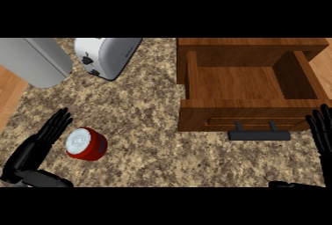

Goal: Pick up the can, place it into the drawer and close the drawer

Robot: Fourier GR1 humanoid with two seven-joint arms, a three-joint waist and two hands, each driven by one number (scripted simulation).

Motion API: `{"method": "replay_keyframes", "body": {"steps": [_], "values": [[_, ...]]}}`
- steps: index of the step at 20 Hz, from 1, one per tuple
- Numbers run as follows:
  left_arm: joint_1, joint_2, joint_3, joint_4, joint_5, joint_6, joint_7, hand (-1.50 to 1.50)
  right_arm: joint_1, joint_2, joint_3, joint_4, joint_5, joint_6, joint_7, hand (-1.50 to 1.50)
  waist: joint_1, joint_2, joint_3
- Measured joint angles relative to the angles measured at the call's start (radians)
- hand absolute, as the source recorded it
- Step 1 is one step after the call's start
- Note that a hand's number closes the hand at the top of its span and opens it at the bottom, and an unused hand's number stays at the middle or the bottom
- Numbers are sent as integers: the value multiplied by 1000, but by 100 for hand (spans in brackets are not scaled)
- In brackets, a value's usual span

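Red and standing upright, the can (86, 144) is what you see first in the head view, resting on the speckled stone counter (149, 132) toward the lower left with its white end turned up. Your left hand (40, 143) sits just beside it on the left, fingers straight and spread, pointing up the counter; whether the fingertips actually touch the can's end you cannot quite tell from this angle, but nothing is curled round it and the hand holds nothing. Look to the right and you find the wooden drawer (250, 83) pulled open, its interior showing bare wood, with a dark bar handle (258, 134) on the front panel facing you. Your right hand (321, 134) shows at the right edge just beside that front panel, fingers straight and upright, gripping nothing and resting there. The can is well apart from the drawer, with open counter between them. At the top left stand a silver toaster (107, 55) and, beside it, a grey appliance (35, 61) cut off by the edge.
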Motion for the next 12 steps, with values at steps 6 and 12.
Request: {"method": "replay_keyframes", "body": {"steps": [6, 12], "values": [[-2, 24, 0, 125, -60, 0, -123, -150, 56, 18, 7, -72, -1, 13, 8, -150, -2, 0, 0], [-76, 39, -6, 291, -106, 37, -197, -150, 20, 23, 8, -73, 7, 2, 37, -150, -2, 0, 0]]}}
